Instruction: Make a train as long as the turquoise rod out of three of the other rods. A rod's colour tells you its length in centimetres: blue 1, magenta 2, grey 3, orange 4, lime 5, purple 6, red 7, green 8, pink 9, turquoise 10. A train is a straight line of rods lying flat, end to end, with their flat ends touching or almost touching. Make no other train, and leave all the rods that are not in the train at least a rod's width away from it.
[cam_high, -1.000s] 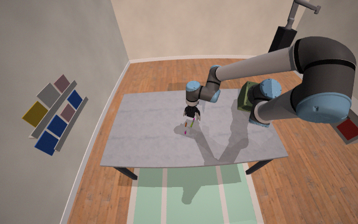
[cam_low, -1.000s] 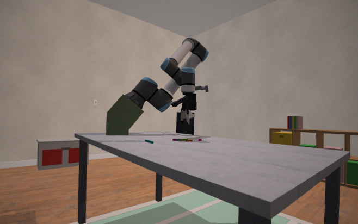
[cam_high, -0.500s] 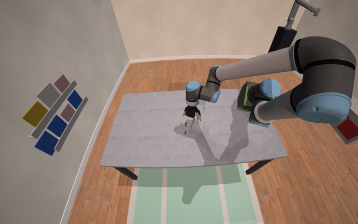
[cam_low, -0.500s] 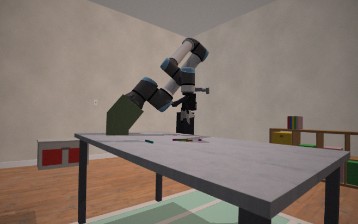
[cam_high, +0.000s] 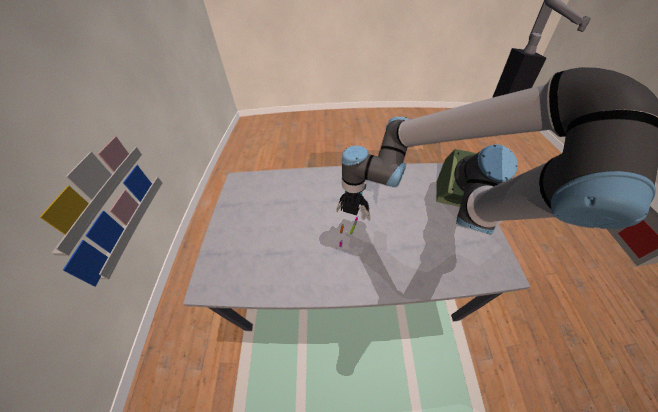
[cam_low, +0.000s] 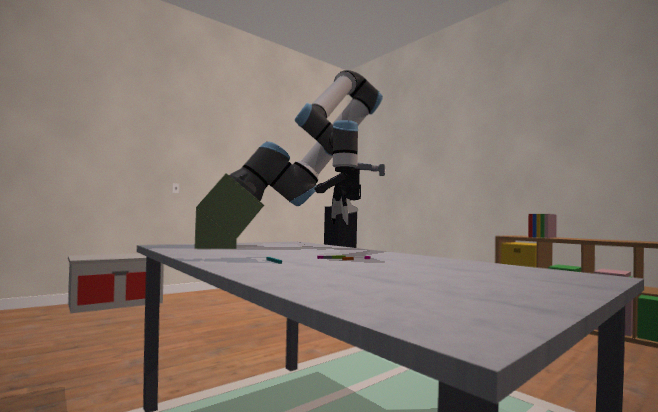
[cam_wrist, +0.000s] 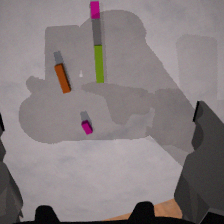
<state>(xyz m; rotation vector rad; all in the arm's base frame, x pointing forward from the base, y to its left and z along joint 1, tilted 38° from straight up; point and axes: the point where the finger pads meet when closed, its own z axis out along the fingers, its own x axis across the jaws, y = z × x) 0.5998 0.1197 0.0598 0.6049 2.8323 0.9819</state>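
Grey table (cam_high: 260, 280): rods mid-top, well off edges | tool (cam_high: 353, 212) wide, holding nothing, above lime rod (cam_wrist: 99, 64)

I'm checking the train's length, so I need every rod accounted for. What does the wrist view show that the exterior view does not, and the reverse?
Only the wrist view separates the line from above: lime rod, grey rod and magenta rod lie end to end, with the orange rod and a second magenta rod lying apart from them.

Only the exterior view shows the turquoise rod, off to the side, and the whole open end effector raised above the table.

Both show the cluster of rods lying flat on the table.
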